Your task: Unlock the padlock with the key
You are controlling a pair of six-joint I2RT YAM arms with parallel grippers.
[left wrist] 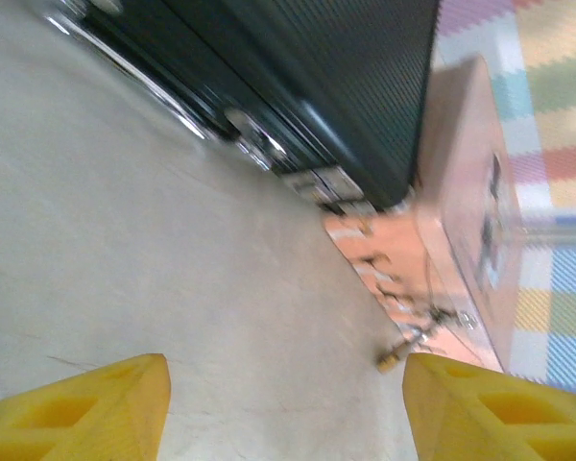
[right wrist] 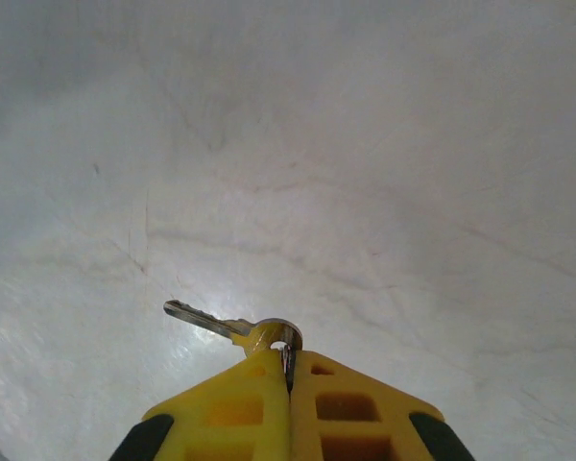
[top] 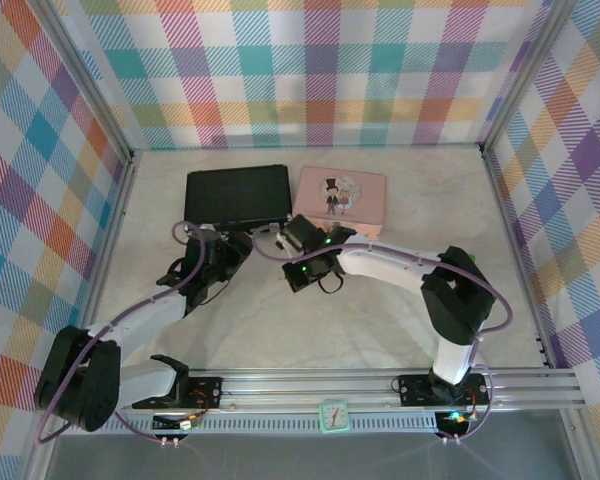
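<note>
The left gripper (left wrist: 286, 411) hangs with its yellow fingers well apart, holding nothing, above the white table (left wrist: 125, 240). Ahead, the small brass-yellow padlock (left wrist: 390, 361) sits, blurred, against the pink rectangular tin (left wrist: 461, 192). The right gripper (right wrist: 290, 379) is pinched tight on the thin silvery metal key (right wrist: 200, 316), its blade pointing left.
</note>
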